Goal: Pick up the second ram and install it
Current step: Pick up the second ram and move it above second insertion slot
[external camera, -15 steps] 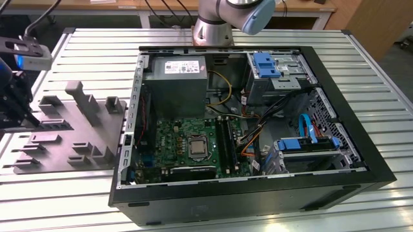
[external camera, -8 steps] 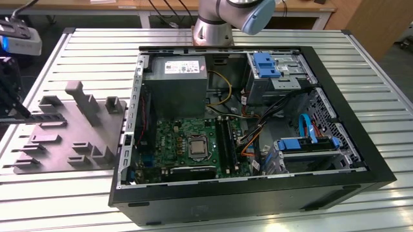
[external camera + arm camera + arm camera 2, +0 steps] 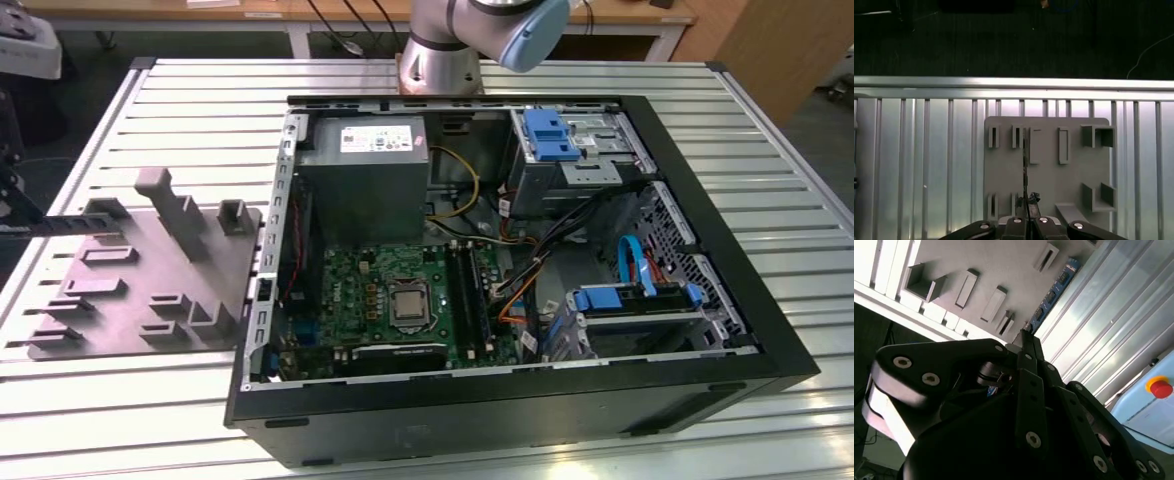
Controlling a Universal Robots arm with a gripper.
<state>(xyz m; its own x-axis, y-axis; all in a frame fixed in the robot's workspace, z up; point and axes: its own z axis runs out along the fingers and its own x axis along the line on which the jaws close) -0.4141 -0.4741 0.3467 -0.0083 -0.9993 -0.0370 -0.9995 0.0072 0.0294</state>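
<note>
My claw is clenched, its two fingers drawn right together on the second ram, pinching the thin board by its flat faces. From my fingertips the stick runs out away from me, so the second wrist view catches its blue side with the row of chips. In the first wrist view the same ram is turned edge-on, a slim dark line rising from my claw. I judge this is the sensible way to hold it: pads on the broad faces give a firm hold, and the long edge is left free for a narrow slot. The ram lies over the grey holder plate, in line with the plate's narrow upright slots, which seem made to stand such sticks on edge where my fingers can close on them. Its lower edge has come clear of those slots. The plate rests on the ribbed metal tabletop, just beside the open computer case in the exterior view. The green motherboard lies flat inside the case with its long black sockets facing up, so installing is not yet done.
</note>
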